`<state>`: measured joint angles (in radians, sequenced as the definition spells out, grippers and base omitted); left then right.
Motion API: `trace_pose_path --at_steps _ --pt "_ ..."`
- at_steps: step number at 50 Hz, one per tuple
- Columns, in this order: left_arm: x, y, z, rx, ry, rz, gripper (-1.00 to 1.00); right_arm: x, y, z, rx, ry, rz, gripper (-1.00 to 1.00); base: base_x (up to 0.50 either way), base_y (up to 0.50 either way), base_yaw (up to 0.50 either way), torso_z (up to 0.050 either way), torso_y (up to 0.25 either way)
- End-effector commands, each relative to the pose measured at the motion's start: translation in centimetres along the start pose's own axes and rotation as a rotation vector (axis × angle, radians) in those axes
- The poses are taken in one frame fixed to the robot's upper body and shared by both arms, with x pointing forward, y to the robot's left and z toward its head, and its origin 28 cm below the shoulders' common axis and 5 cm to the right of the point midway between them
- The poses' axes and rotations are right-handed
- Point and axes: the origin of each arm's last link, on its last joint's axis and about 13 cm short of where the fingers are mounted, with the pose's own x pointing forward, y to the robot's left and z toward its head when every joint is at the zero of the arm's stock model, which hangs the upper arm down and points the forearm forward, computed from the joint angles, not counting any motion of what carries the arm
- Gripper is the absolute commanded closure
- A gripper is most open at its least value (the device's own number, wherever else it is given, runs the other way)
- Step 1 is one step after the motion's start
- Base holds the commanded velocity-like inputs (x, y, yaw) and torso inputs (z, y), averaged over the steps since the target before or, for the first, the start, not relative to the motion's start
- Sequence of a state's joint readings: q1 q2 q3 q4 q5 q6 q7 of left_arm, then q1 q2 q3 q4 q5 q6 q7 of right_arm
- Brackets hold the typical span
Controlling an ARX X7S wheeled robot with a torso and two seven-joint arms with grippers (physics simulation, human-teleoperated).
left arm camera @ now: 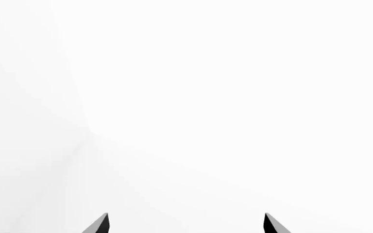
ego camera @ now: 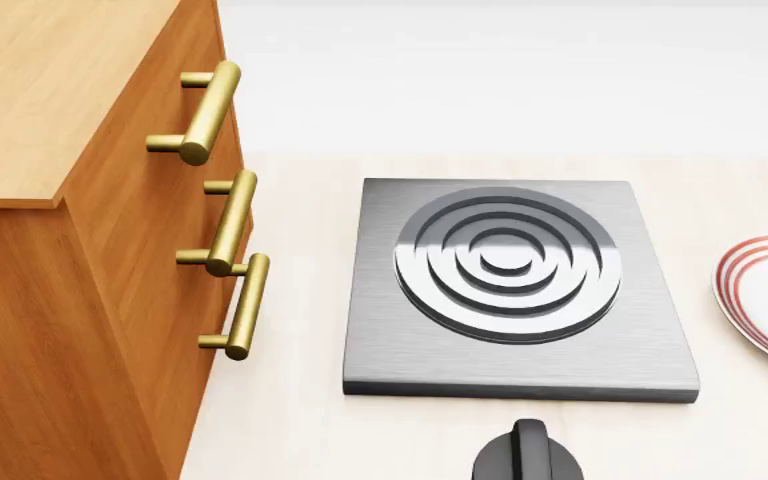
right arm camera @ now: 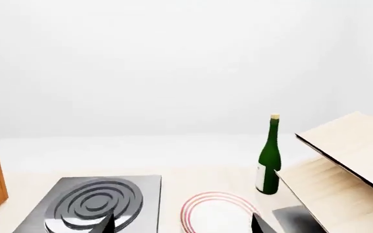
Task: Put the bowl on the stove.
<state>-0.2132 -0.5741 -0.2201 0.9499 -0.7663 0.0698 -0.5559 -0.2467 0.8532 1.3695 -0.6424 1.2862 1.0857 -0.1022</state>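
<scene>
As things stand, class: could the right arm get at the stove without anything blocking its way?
Probably yes. In the right wrist view the stove lies just ahead of the right tool, with nothing between them. The plate and bottle sit off to one side.

stove [ego camera: 518, 290] | flat dark-grey square slab, ringed burner bare | on pale counter
</scene>
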Motion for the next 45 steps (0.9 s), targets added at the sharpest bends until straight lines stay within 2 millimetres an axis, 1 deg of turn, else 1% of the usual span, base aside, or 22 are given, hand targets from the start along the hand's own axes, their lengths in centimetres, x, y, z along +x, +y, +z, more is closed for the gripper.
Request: trace_pose_path --at_steps 1,10,16,25,30,39,45 --pt "0.0 0.2 -0.1 0.017 -0.018 -0.005 -1.0 -1.6 -2.4 0.6 -0.005 0.221 0.054 -1.0 0.0 0.0 0.0 0.0 0.0" --pt "-0.1 0.1 -0.2 0.016 -0.015 -0.006 -1.0 -1.6 -3.6 0.2 -0.008 0.31 -0.007 -1.0 0.0 0.0 0.0 0.0 0.0" --pt "-0.2 0.1 -0.3 0.015 -0.01 -0.007 -1.0 -1.4 -3.8 -0.4 -0.006 0.393 -0.014 -1.0 0.0 0.0 0.0 0.0 0.0" --pt "-0.2 0.1 -0.4 0.016 -0.009 -0.006 -1.0 -0.9 -4.0 -1.5 0.022 0.471 -0.017 -1.0 0.0 0.0 0.0 0.0 0.0" --pt "-0.2 0.2 -0.4 0.016 -0.01 -0.005 -1.0 -0.8 -4.0 -2.1 0.003 0.533 -0.013 -1.0 0.0 0.0 0.0 0.0 0.0" --pt "-0.1 0.2 -0.4 0.019 -0.013 -0.003 -1.0 -0.8 -4.2 -2.8 0.01 0.571 -0.033 -1.0 0.0 0.0 0.0 0.0 0.0" --pt "-0.1 0.2 -0.4 0.019 -0.01 -0.004 -1.0 -1.1 -4.5 -2.7 0.018 0.556 -0.061 -1.0 0.0 0.0 0.0 0.0 0.0"
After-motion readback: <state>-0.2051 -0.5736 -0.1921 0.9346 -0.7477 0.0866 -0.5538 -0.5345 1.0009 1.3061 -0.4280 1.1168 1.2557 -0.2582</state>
